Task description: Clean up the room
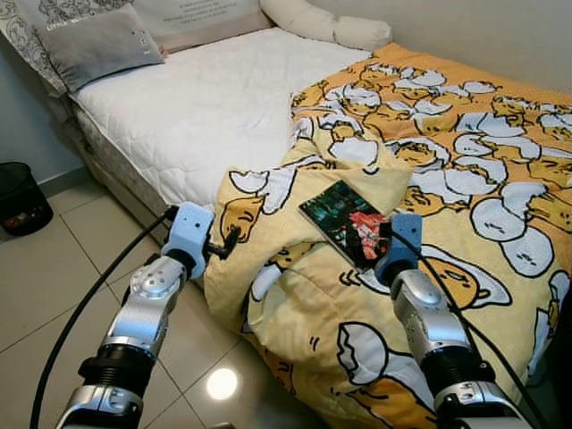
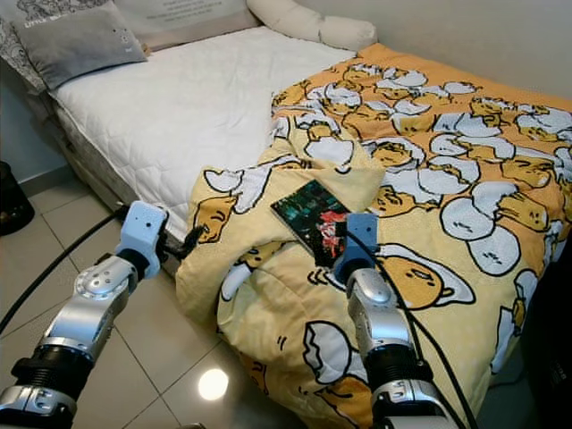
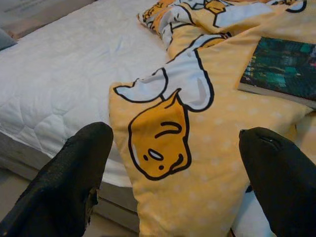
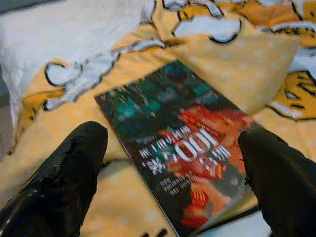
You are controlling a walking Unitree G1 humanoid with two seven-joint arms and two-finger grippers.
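A dark book [image 1: 344, 223] with a green and red cover lies on the rumpled yellow blanket [image 1: 465, 179] printed with egg cartoons, near the bed's front edge. My right gripper [image 4: 170, 182] is open just short of the book [image 4: 177, 138], with one black finger [image 4: 59, 182] on each side of its near end. My left gripper [image 1: 223, 243] is open too, at the blanket's hanging left corner [image 3: 168, 143], over the edge of the white mattress [image 1: 197, 107]. The book's corner [image 3: 281, 69] also appears in the left wrist view.
A grey pillow [image 1: 98, 45] and a white bolster [image 1: 326, 22] lie at the head of the bed. A black waste bin [image 1: 18, 197] stands on the tiled floor [image 1: 54, 268] to the left. The blanket spills down over the bed's front edge.
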